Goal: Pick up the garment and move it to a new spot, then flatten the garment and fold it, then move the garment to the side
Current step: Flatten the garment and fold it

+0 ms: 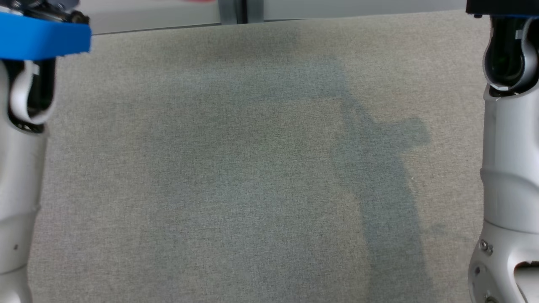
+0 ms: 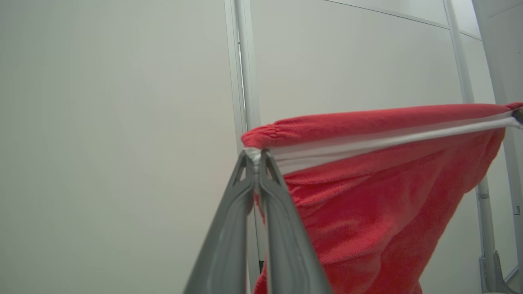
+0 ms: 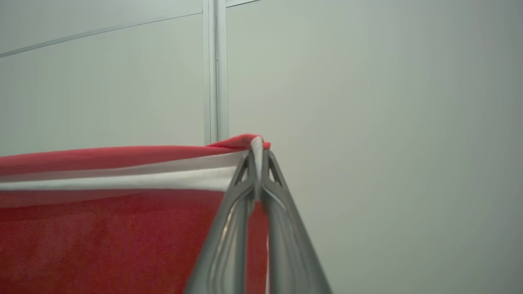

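The red garment (image 2: 367, 212) hangs in the air before a pale wall panel (image 2: 122, 122) in the left wrist view. Its white band (image 2: 388, 140) is stretched taut along the top, and the left gripper (image 2: 256, 157) is pinched tight on the band's near corner. In the right wrist view the right gripper (image 3: 258, 159) clamps the band's other corner, with the garment spreading toward that view's left. The head view shows the left forearm (image 1: 19, 176) and right forearm (image 1: 511, 176) at the edges, over a grey cloth-covered table (image 1: 252, 168).
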Controlling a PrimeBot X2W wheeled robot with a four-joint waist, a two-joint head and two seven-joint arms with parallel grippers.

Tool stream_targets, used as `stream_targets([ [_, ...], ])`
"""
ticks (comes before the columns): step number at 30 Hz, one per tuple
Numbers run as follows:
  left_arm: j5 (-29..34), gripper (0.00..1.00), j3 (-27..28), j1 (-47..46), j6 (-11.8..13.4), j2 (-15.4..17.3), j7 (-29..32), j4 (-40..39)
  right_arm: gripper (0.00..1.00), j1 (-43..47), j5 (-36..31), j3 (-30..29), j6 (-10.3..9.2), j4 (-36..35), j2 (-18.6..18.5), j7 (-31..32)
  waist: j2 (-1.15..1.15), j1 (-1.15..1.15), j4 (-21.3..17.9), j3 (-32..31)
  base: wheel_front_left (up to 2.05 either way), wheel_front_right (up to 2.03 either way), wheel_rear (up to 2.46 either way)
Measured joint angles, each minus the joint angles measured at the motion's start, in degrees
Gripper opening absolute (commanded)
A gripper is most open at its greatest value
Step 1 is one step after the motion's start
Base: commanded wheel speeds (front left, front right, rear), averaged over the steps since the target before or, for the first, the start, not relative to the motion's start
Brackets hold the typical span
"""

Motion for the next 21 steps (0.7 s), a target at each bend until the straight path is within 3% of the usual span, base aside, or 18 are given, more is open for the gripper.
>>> stream_targets([
  [3, -1.05, 0.0, -0.78, 4.05, -0.01, -0.68, -0.02, 1.98, 0.0, 3.25, 2.15, -0.09, 0.01, -0.79, 0.11, 0.0, 0.0, 0.0, -0.1, -0.15, 0.0, 0.0, 0.0],
  [8, -3.93, 0.0, -3.12, 16.21, -0.35, -1.61, -0.08, 8.66, 0.0, 18.14, 4.91, 1.23, 0.2, -0.75, 0.19, 0.03, -0.01, -0.02, -1.16, -0.24, 0.0, 0.0, 0.0],
  [15, -7.17, 0.0, -6.28, 32.99, -0.44, -5.93, 0.0, 20.2, 0.0, 39.41, 8.82, 4.2, 0.35, 6.77, 0.54, 0.22, -0.01, -0.02, -1.77, -0.55, 0.0, 0.0, 0.0],
  [21, -7.01, 0.0, -5.12, 41.35, -0.46, -8.91, -0.27, 22.32, 0.0, 49.35, 10.4, 5.17, 0.35, 10.43, 0.62, 0.19, -0.03, -0.03, -0.77, -3.8, 0.0, 0.0, 0.0],
])
